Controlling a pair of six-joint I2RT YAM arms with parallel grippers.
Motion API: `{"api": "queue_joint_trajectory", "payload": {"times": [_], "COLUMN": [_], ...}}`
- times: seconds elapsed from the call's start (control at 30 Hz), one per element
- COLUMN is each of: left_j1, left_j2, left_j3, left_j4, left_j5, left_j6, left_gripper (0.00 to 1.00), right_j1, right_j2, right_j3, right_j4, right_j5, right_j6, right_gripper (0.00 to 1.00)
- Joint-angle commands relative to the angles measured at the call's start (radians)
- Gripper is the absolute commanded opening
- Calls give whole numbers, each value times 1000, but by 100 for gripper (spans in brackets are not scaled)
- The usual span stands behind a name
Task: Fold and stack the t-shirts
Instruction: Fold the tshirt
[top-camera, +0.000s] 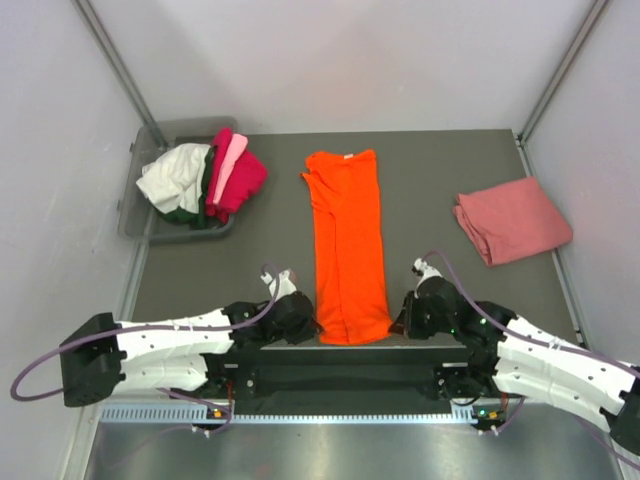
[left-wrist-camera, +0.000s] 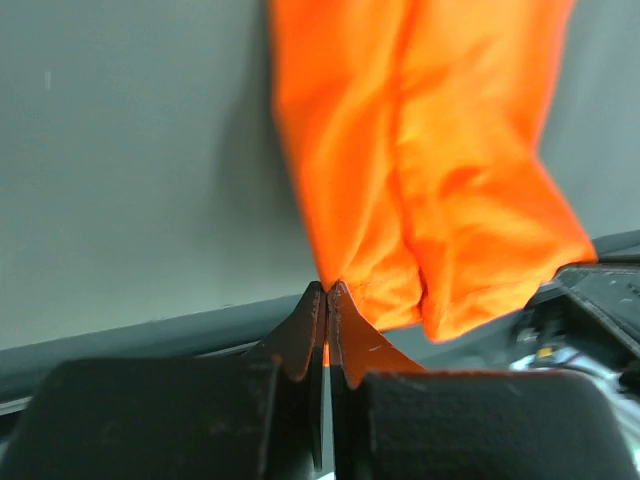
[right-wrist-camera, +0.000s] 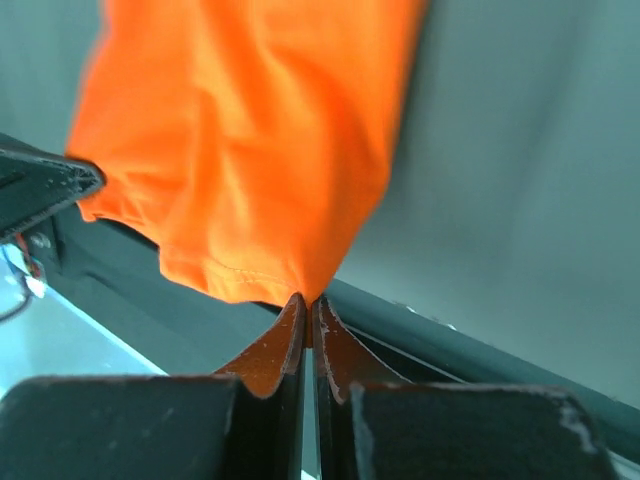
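Pinching the near hem of the orange t-shirt (top-camera: 347, 240), we have both pincers clenched on it: the left gripper (left-wrist-camera: 327, 292) on its left corner, the right gripper (right-wrist-camera: 308, 300) on its right. The shirt runs away from both pincers as a long narrow strip. Well beyond the right pincer lies the folded salmon-pink t-shirt (top-camera: 512, 220); beyond the left, other t-shirts (top-camera: 205, 180) heap in the grey bin (top-camera: 133, 213).

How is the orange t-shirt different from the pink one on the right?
The orange t-shirt lies as a long narrow strip mid-table; the salmon-pink t-shirt is a compact folded bundle at the right. Both pairs of jaws pinch the orange one's near corners; nothing touches the pink one. Both rest on the grey table.
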Motion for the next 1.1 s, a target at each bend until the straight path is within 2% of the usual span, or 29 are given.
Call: {"api": "queue_joint_trajectory", "payload": {"times": [0.0,0.17,0.37,0.6,0.97,1.0,1.03,1.07], "left_j1": [61,281,506,630,793,803,817,820], "left_j2": [-47,10,221,575,891,933,950,965], "left_j3": [103,208,409,769,1060,1093,1109,1132], "left_j4": [-100,-91,-53,-114,-97,-94,-81,-108], "left_j5": [-48,84,173,235,423,446,474,488], "left_j6": [82,232,401,512,556,561,570,582], "left_gripper": [0,0,0,0,0,2,12,38], "right_j1": [-20,-165,-379,-514,-572,-580,-583,-591], "right_j2": [65,210,465,768,1153,1178,1202,1234], "right_j3": [160,298,513,765,1172,1203,1233,1281], "right_j4": [-23,0,75,80,25,17,-12,-23], "right_j5": [79,41,-117,-199,-283,-286,-285,-277], "right_j6": [-77,-215,-371,-465,-482,-483,-482,-482], "right_gripper": [0,0,0,0,0,0,14,33]}}
